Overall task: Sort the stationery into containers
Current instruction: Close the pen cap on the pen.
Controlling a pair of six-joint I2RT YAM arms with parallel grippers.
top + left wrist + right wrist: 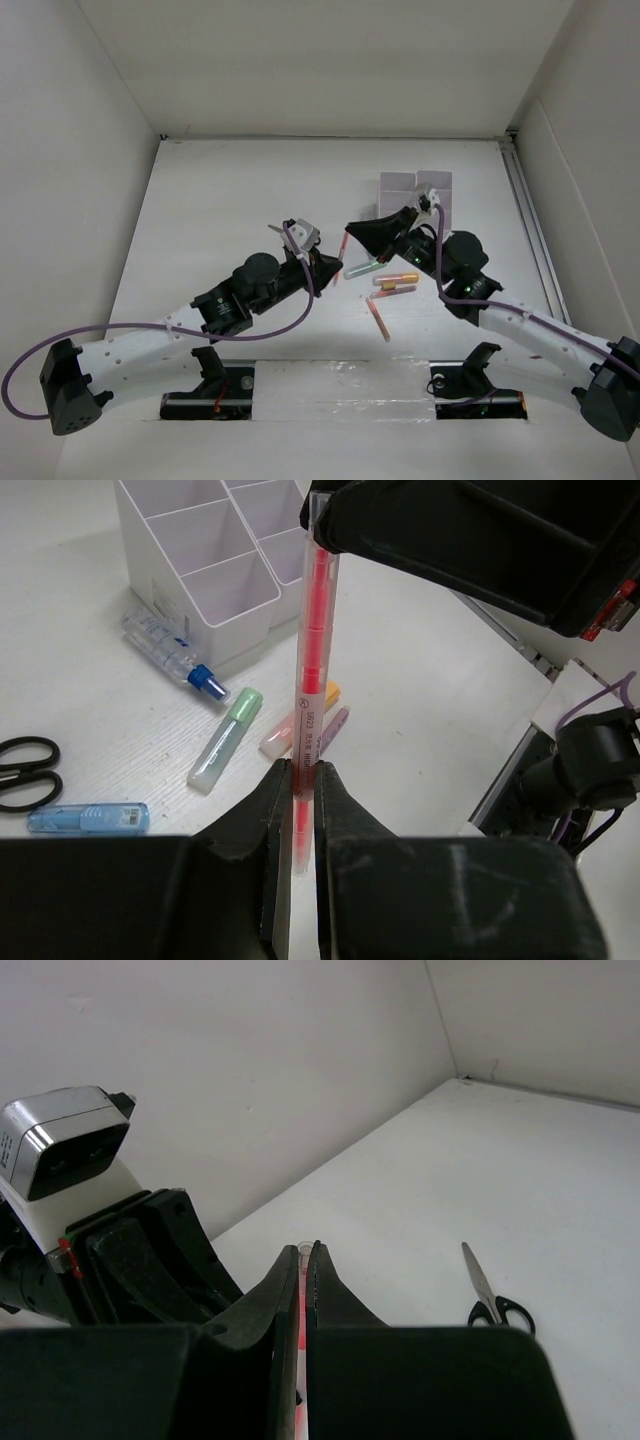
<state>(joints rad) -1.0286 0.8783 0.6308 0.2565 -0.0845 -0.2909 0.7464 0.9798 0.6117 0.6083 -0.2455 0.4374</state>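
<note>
While the two arms meet over the middle of the white surface [220, 200] in the top view, the left tool [336, 264] and the right tool [352, 230] both grip the thin red pen [342, 246], which bridges the short gap between them, lifted clear of the surface. Just beyond the right tool stands the white organiser [418, 190]. On the near side of that tool lie the green marker [362, 268], the orange marker [393, 280] and the pink marker [392, 291], close together, with a second reddish pen [378, 320] lying nearer the arm bases. From the left wrist, the left tool's jaws stand narrow, pinching the pen's lower end. The pen runs straight up the frame, and its upper end is held in the dark right tool. The organiser sits at upper left with the blue-capped bottle [170, 645] lying just beside its wall. The green marker lies near the bottle's cap, and the orange and pink markers lie side by side behind the pen. At the left edge are the black-handled scissors [25, 770], with the short blue tube [88, 818] just below them. From the right wrist, the right tool's jaws are narrow too, with the pen's clear tip and a red streak between them. The left arm's wrist camera [65, 1150] faces in from the left, and the scissors lie flat on the surface at the right, well apart.
</note>
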